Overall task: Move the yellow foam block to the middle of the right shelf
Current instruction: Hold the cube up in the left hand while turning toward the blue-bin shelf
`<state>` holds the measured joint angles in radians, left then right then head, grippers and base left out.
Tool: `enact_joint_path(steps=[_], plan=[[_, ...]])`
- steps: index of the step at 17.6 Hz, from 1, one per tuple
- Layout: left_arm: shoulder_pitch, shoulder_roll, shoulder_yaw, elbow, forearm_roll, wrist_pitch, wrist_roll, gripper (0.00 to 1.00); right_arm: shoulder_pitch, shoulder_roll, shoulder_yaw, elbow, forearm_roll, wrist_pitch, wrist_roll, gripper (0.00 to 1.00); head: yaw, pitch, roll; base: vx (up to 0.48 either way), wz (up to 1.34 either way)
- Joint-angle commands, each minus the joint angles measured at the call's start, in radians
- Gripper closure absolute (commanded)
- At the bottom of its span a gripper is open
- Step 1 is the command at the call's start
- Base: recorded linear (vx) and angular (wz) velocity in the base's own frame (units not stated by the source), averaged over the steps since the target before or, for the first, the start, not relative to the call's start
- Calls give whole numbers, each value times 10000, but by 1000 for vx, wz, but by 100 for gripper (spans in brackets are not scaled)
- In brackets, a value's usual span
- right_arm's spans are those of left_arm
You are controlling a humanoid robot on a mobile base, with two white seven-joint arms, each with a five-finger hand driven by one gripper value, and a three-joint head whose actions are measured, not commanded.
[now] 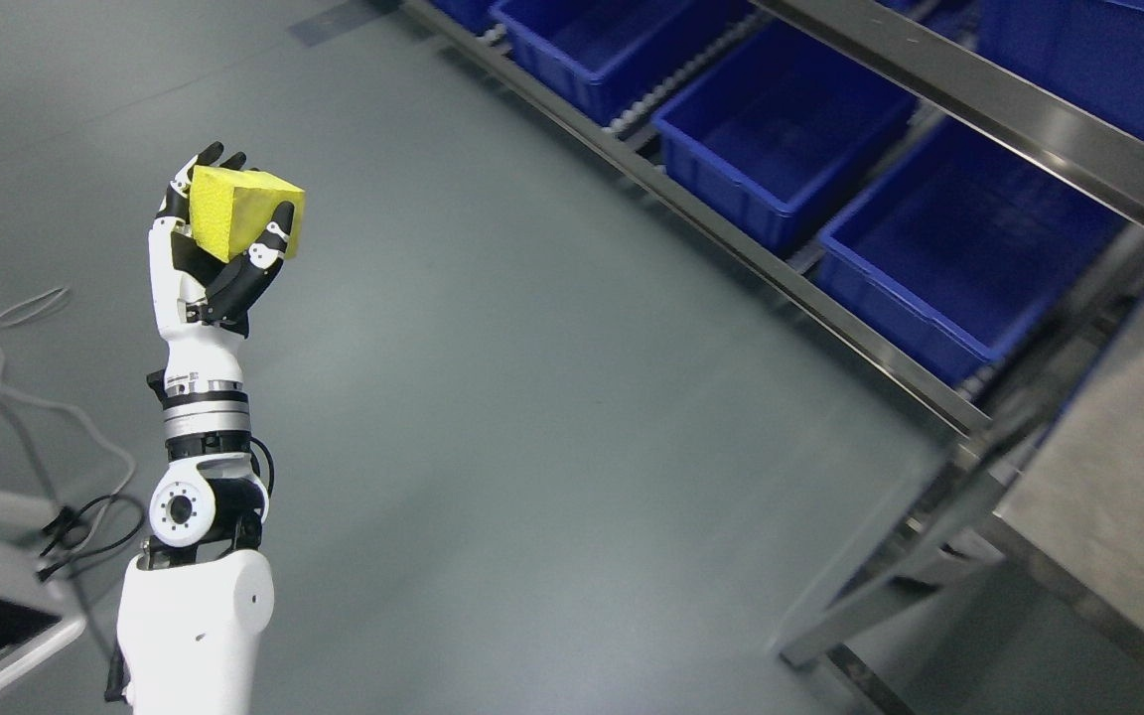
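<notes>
The left hand is holding the yellow foam block upright over the floor, its fingers curling closed around the block's sides, well apart from the shelf.

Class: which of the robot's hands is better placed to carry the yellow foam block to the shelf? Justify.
Left. The left hand already grips the yellow foam block, raised above the floor; no right hand shows.

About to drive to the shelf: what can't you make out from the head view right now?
- Right arm: out of frame.
- Metal shelf: upper levels cut off by the top and right edges; near corner motion-blurred.
- Yellow foam block: back face hidden by the left hand.
- Blue bins: the farthest cropped at the top edge.
</notes>
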<state>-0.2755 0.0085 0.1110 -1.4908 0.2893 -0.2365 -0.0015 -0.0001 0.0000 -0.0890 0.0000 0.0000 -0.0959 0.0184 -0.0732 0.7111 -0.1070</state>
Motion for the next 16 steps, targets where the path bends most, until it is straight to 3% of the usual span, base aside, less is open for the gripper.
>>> enact_joint_path(steps=[1,8,16], plan=[[86,90,638,-2286,-9,1074,31,60,-30,-175,0,-175,0,-8,0,0,0,0,0,17,1170],[10,160,1298,-2303,-9,1491,15,60,-30,-175,0,-175,0,-8,0,0,0,0,0,35,835],[-83,160,579,-2303,-9,1507,-46,60,-15,-175,0,-175,0,-8,0,0,0,-1,0,102,336]])
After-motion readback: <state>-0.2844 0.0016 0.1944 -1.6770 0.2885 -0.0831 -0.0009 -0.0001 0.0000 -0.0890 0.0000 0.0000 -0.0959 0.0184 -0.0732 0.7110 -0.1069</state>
